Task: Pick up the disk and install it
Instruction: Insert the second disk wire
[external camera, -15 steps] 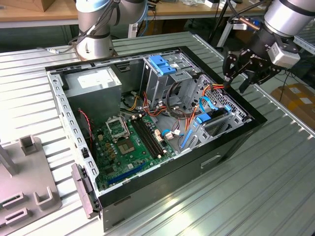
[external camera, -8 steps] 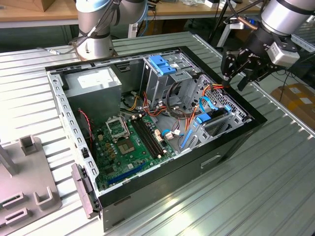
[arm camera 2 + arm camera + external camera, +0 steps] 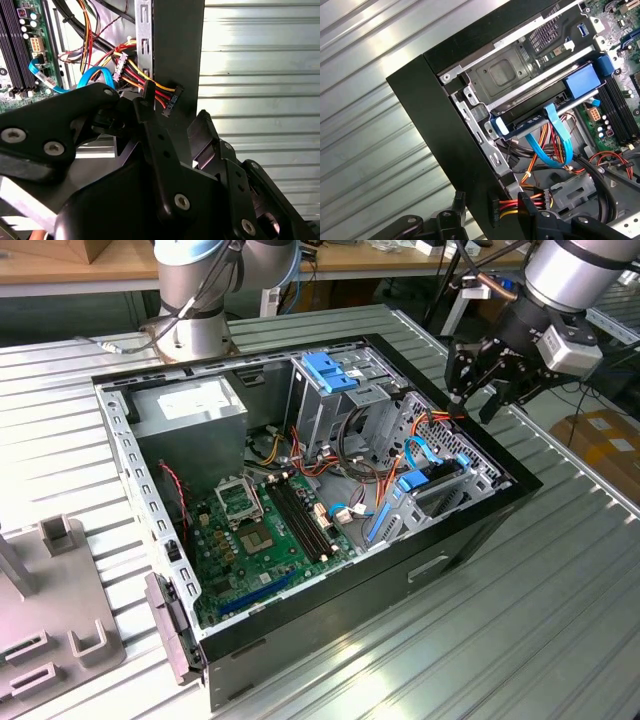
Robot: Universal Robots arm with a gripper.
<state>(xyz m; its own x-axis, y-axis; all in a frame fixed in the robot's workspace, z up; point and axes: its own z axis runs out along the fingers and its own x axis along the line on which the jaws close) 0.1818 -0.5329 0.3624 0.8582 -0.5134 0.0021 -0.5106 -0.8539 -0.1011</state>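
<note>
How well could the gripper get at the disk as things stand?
Probably yes: the gripper hangs open over the case wall near the disk, with the case open above it. The blue cables looping across its edge might snag.

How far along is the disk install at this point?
Not quite done: the disk, dark with a blue edge, lies inside the case bay with cables beside it. In hand: nothing; the gripper is open and empty, its fingers on either side of the case wall in the first wrist view. Left: the power plug, still loose on the case wall; I cannot tell whether the disk is fully seated.
</note>
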